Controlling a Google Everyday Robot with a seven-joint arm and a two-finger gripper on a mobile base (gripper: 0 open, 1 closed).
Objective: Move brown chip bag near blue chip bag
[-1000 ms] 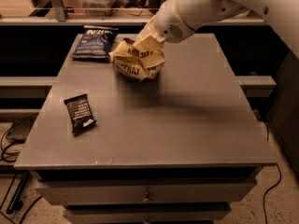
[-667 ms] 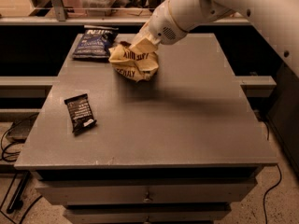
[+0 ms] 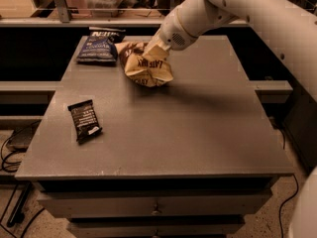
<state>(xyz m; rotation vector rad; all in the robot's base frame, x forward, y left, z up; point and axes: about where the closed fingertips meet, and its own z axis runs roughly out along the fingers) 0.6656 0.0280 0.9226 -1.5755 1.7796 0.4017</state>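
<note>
The brown chip bag (image 3: 145,66), crumpled tan with a dark band and dark lettering, is at the back of the grey table (image 3: 198,133), left of centre. My gripper (image 3: 154,49) is opening at the bag's upper right part; the white arm reaches in from the upper right. The bag looks to rest on or just above the table. The blue chip bag (image 3: 99,47), dark navy with white lettering, lies flat at the back left corner, a short gap left of the brown bag.
A small black snack-bar wrapper (image 3: 84,120) lies flat near the table's left edge. A lower shelf and railing run behind the table. Cables lie on the floor at the lower left. Drawers sit under the table's front edge.
My gripper has shifted a little; the brown chip bag is about where it was, close to the blue chip bag. The blue bag and the black wrapper have not moved.
</note>
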